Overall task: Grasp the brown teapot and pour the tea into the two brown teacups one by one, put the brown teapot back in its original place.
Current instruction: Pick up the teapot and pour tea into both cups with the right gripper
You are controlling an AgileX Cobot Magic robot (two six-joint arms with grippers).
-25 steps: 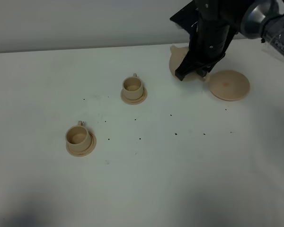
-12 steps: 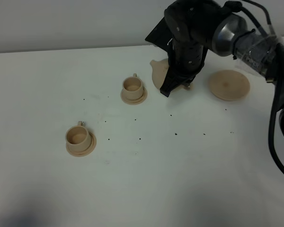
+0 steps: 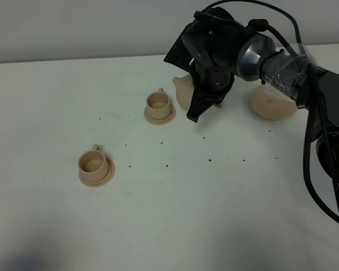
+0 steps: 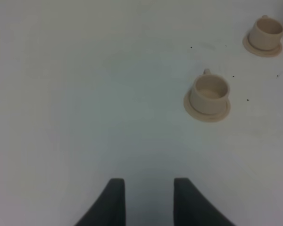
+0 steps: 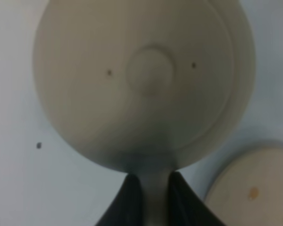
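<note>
My right gripper (image 5: 153, 197) is shut on the loop handle of the brown teapot (image 5: 146, 80), which fills the right wrist view with its lid knob facing the camera. From the high camera, only the pot's spout side (image 3: 182, 90) shows from under the black right arm (image 3: 214, 53), just right of the far teacup (image 3: 158, 103). The near teacup (image 3: 94, 162) stands on its saucer further left and forward. The wide saucer (image 3: 274, 106) lies empty behind the arm. My left gripper (image 4: 145, 202) hovers open over bare table, with both cups (image 4: 209, 92) (image 4: 265, 33) ahead of it.
The white tabletop (image 3: 214, 197) carries small dark specks between the cups and the wide saucer. The right arm's cables (image 3: 322, 169) hang along the right edge. A pale wall (image 3: 73, 28) bounds the table at the back.
The right arm has carried the teapot leftward, away from the wide saucer and to just beside the far teacup. The cups and saucers have not moved.
</note>
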